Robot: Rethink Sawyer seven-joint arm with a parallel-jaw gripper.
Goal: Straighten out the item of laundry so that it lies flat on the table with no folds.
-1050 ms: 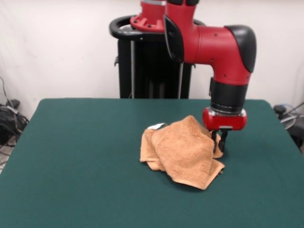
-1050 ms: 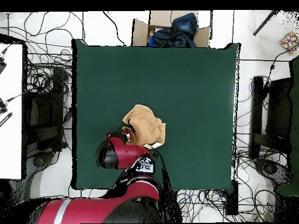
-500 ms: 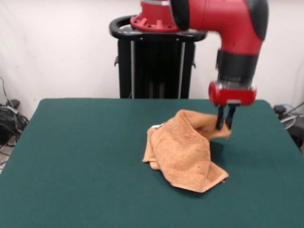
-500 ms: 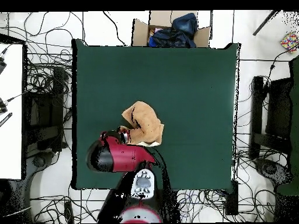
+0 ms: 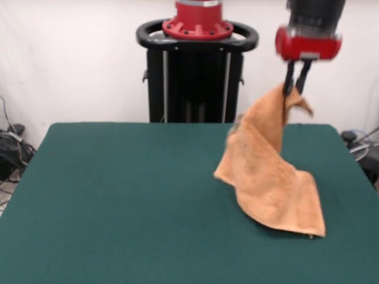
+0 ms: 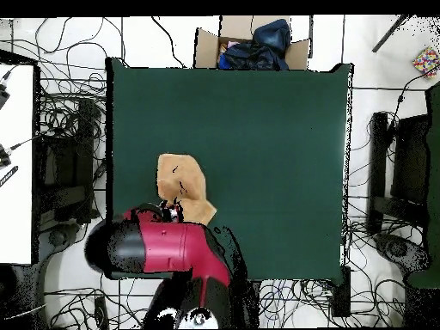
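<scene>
The table (image 5: 118, 201) carries only the lower part of the hand towel (image 5: 269, 177), which trails on the felt near the table's edge at the right of the front view, about midway along it. The rest of the cloth hangs in a tilted sheet from the tool (image 5: 295, 83), whose two dark prongs are pressed together on one upper corner, high above the table.

As a judgement, the step in hand is lifting the cloth up off the table. After that, carry the held corner on along the line it hangs in, away from the resting hem, then lower it slowly so the sheet rolls down flat. Letting go from this height would likely leave it crumpled (terry cloth tends to drag on felt, which should help anchor the hem).

In the overhead view the tool shows beside the red arm (image 6: 159, 249), against the cloth. A small flap beside the prongs may be folded over; its underside is hidden. The bands and tag cannot be made out.
</scene>
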